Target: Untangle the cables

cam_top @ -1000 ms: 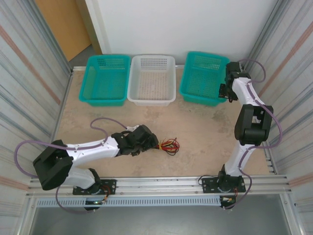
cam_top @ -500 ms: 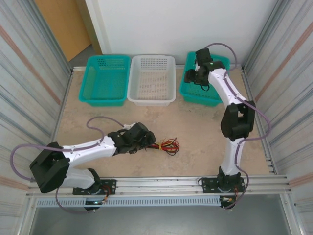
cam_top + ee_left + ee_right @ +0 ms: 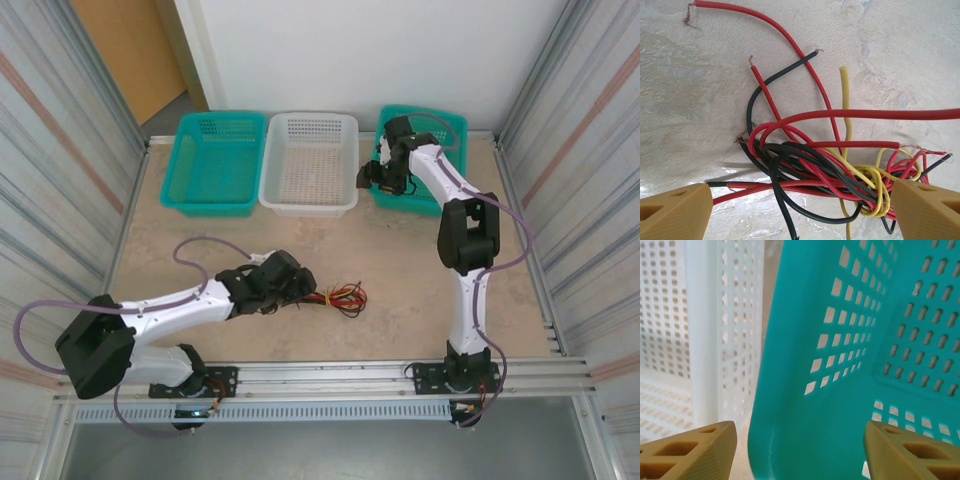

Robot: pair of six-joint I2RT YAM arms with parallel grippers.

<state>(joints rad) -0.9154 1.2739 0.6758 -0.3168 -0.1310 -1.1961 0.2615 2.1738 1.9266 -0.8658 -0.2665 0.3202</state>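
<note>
- Beige table [image 3: 420,270] — the work surface.
- Right gripper [image 3: 800,450]: fingers apart, gripping nothing, straddling the teal basket [image 3: 790,390] wall.
- Left gripper [image 3: 800,200]: fingers wide apart, flanking the cables [image 3: 830,170] — tangled on the table's near middle.

Cables [image 3: 810,162] glossy plastic-sheathed w/ frayed copper ends; table [image 3: 900,50] matt, mottled; teal basket [image 3: 790,430] smooth plastic.
</note>
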